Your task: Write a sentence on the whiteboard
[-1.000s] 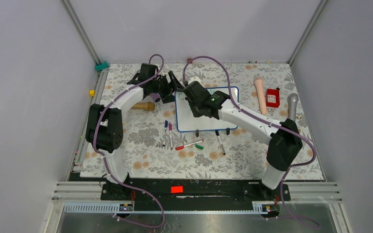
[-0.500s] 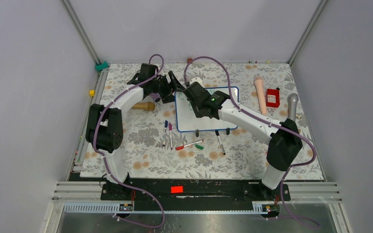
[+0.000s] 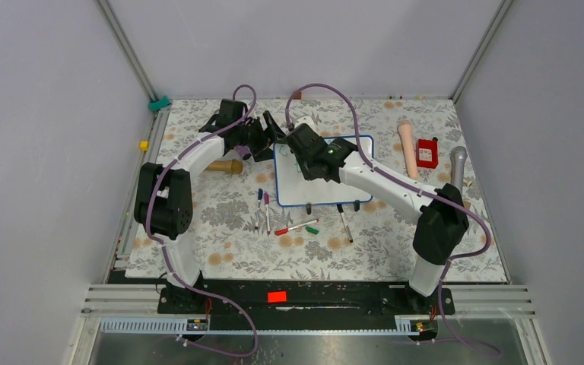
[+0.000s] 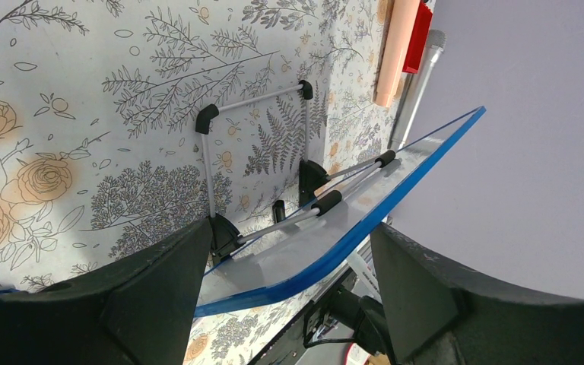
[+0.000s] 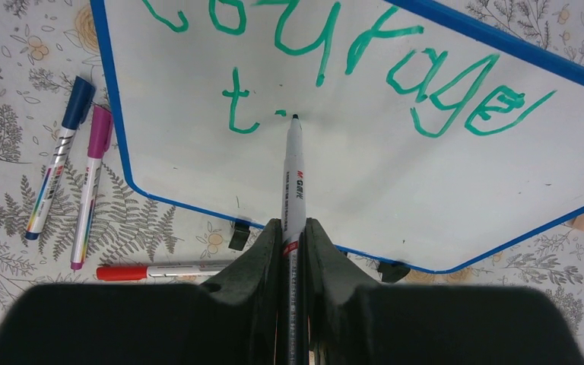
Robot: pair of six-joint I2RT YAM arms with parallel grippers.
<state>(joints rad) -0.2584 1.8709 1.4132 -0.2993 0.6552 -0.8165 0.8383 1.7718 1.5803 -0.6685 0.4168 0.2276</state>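
Observation:
The whiteboard (image 3: 327, 190), white with a blue frame, stands tilted on its black-tipped wire stand in the middle of the floral mat. Green marker writing (image 5: 365, 61) reads "courage" on its top line, with a "t" (image 5: 236, 106) below. My right gripper (image 5: 293, 224) is shut on a white-barrelled marker (image 5: 294, 175). The marker's tip touches the board just right of the "t". My left gripper (image 4: 289, 226) stands wide at the board's far left corner (image 4: 304, 251), a finger against each side. In the top view it (image 3: 274, 139) sits beside the right gripper (image 3: 298, 163).
Loose markers lie on the mat before the board: blue (image 5: 57, 167), magenta (image 5: 91, 182), red (image 5: 152, 271). A gold microphone (image 3: 224, 166) lies at the left. A pink cylinder (image 3: 407, 148), a red box (image 3: 426, 153) and a grey cylinder (image 3: 456, 163) lie at the right.
My right gripper has crept a little to the far left over the board with the marker. The left arm and the board have not moved.

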